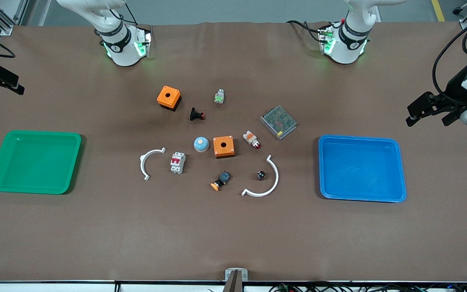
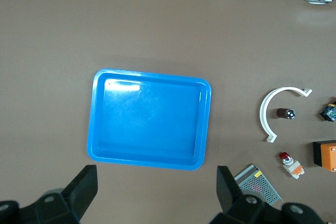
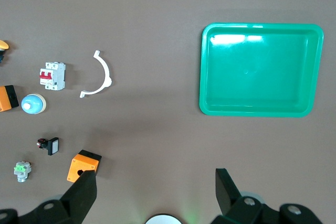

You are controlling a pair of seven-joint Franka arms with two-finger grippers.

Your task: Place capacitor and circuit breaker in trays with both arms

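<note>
Lying near the middle of the table (image 1: 233, 235), the capacitor (image 1: 261, 175) sits lower centre in the front view, inside the curve of a white arc piece (image 1: 266, 182); in the left wrist view it shows at the right edge of the frame. It looks tiny, light and stiff, a smooth round body likely to roll or squirt out of a pinch, so a hold across its sides, low and square, seems the safest.

The circuit breaker (image 1: 178, 162) stands just left of centre in the front view, beside a smaller white arc (image 1: 148, 162) and near a blue dome button (image 1: 201, 144). It seems a rigid plastic block, light, with flat sides that should take a firm squeeze; the red levers on its face are better left alone.

The left gripper (image 1: 430, 109) hangs at the right edge of the front view, over the table's margin past the blue tray (image 1: 361, 198), fingers spread and empty, well apart from the capacitor. The right gripper (image 1: 0, 79) hovers at the upper left edge, above the green tray (image 1: 34, 190) in the picture, also spread and holding nothing, well apart from the circuit breaker. Neither part has been touched yet.
</note>
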